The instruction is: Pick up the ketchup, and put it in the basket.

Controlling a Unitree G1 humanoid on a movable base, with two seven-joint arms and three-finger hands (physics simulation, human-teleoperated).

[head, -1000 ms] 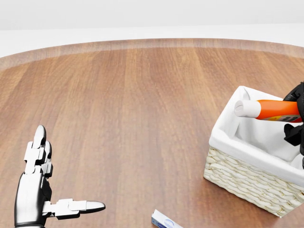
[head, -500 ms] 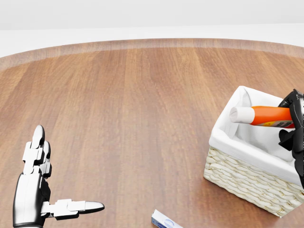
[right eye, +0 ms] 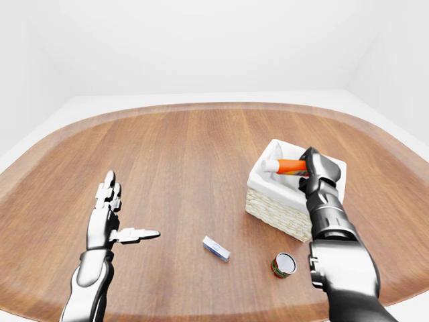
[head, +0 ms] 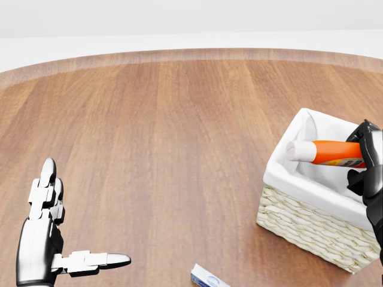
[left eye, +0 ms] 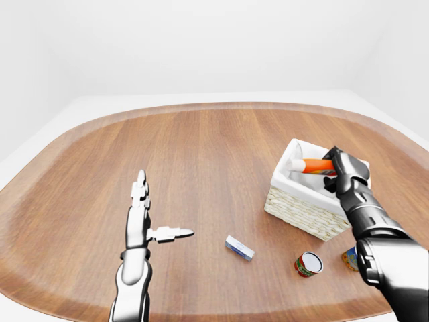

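Note:
The ketchup (head: 332, 152), an orange bottle with a white cap, is held nearly level over the white-lined wicker basket (head: 299, 224) at the right of the head view, cap pointing left. My right hand (head: 362, 156) reaches over the basket's right side, its dark fingers closed round the bottle's base end. The bottle sits at or above the basket's upper rim, its cap overlapping the left edge. My left hand (head: 81, 218) hovers over the table at the lower left, palm open, fingers spread, holding nothing.
A small blue-and-white box (left eye: 239, 247) lies on the wooden table (left eye: 201, 154) below and left of the basket. In the left-eye view a red tipped can (left eye: 308, 264) and another can (left eye: 350, 257) lie by my right forearm.
My right hand has sunk with the ketchup, so the bottle dropped lower towards the basket and slid slightly left. The left hand has barely moved.

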